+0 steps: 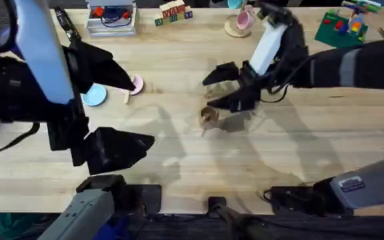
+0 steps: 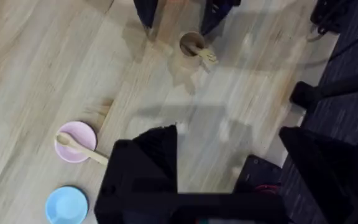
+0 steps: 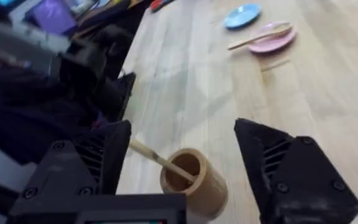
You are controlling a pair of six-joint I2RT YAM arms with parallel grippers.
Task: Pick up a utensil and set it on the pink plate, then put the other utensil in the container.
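- I see the spoon [image 2: 79, 147] lying across the pink plate [image 2: 75, 141], its handle overhanging the rim, beside the blue plate [image 2: 66, 205].
- The fork [image 3: 160, 160] stands tilted in the container [image 3: 193, 178] mid-table [image 1: 179, 67].
- My right gripper [image 3: 182, 168] is above and to the side of the container, fingers wide.
- My left gripper [image 2: 229, 168] hangs spread, holding nothing.

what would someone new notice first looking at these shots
Probably the right gripper, open just above the brown container near mid-table, with the wooden fork leaning inside it. Next, off to the left, the wooden spoon lying across the pink plate, beside a light blue plate.
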